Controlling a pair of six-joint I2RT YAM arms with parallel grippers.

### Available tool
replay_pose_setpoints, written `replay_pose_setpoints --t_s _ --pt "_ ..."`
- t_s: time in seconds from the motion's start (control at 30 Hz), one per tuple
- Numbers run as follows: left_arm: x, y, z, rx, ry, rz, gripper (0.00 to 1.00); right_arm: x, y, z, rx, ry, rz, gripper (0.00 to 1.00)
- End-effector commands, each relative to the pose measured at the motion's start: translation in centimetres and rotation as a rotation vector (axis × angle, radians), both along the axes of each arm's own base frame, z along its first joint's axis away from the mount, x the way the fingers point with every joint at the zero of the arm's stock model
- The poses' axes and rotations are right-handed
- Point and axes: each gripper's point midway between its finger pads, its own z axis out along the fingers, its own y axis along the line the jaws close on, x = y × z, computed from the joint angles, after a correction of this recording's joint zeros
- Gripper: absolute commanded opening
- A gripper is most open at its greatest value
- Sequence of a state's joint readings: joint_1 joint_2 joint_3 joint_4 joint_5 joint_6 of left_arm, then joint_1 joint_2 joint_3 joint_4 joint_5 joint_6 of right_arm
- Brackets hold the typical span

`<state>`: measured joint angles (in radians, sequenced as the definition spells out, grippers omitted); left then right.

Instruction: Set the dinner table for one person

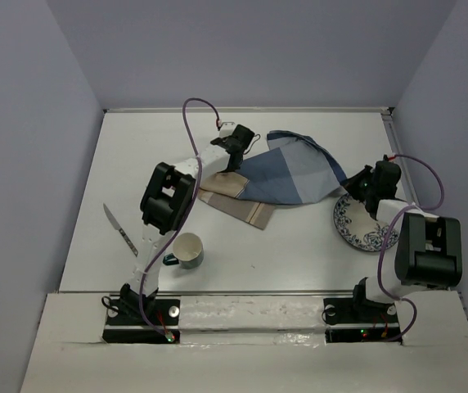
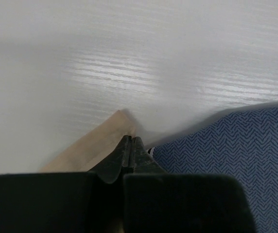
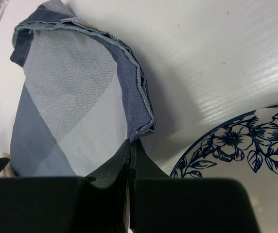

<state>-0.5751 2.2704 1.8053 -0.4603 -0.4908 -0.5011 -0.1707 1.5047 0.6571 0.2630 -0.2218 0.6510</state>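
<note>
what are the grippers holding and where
Both seem to pinch the placemat: left gripper its tan edge, right gripper a blue corner beside the plate.

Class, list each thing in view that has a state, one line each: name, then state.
placemat, crumpled, partly folded over
plate, upright, empty
mug, upright, looks empty
knife, lying flat
left gripper, shut at the placemat's tan edge
right gripper, shut on the placemat
</note>
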Motion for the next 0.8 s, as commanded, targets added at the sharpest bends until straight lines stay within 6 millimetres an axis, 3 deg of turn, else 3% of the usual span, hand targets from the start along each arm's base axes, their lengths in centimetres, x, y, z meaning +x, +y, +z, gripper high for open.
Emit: replay_pose_setpoints --t_s 0.0,0.07,0.13,0.2,0.23,0.3,0.33,0.37,0.5,0.53,0.57,0.63,0.67,0.77 --pt "0.3 1.2 7.0 -0.008 -0.14 0.022 0.0 0.5 0.1 4.0 -0.023 -0.134 0.028 0.0" --pt "0.4 1.5 9.2 -0.025 -0.193 0.024 0.0 0.4 0.5 5.5 -0.03 -0.181 0.053 0.0" --pt "0.0 1.7 12.7 -0.069 -0.263 0.026 0.0 0.2 0.9 6.8 -0.025 -0.215 0.077 0.0" --pt "-0.6 2.0 14.1 -0.1 -0.306 0.018 0.0 -0.2 1.2 8.7 -0.026 -0.264 0.09 0.0" --pt "-1.1 2.2 16.6 -0.135 -0.356 0.019 0.0 -0.3 1.4 9.6 -0.028 -0.285 0.095 0.0" --pt "-1.9 2.5 17.4 -0.164 -0.383 0.012 0.0 -0.7 1.9 11.0 -0.026 -0.305 0.111 0.0" --pt "-2.5 2.8 19.8 -0.201 -0.43 0.011 0.0 -1.0 2.4 13.0 -0.036 -0.353 0.121 0.0" --pt "-3.1 3.0 19.7 -0.211 -0.432 0.003 0.0 -1.4 2.4 13.8 -0.038 -0.362 0.121 0.0" --pt "-4.9 4.0 24.1 -0.3 -0.55 0.008 0.0 -2.9 2.4 19.5 -0.071 -0.464 0.112 0.0" --pt "-6.0 4.9 25.9 -0.326 -0.597 0.014 0.0 -3.3 2.8 19.9 -0.068 -0.453 0.12 0.0" --pt "-6.5 5.2 27.2 -0.346 -0.631 0.013 0.0 -3.6 2.8 22.6 -0.084 -0.499 0.122 0.0" --pt "-7.4 5.9 29.7 -0.381 -0.697 0.016 0.0 -3.9 2.9 24.5 -0.094 -0.522 0.13 0.0" --pt "-8.3 6.5 31.9 -0.405 -0.744 0.012 0.0 -4.0 2.9 26.6 -0.11 -0.557 0.129 0.0" --pt "-9.4 7.1 36.0 -0.459 -0.826 -0.006 0.0 -4.4 3.0 29.4 -0.131 -0.568 0.145 0.0"
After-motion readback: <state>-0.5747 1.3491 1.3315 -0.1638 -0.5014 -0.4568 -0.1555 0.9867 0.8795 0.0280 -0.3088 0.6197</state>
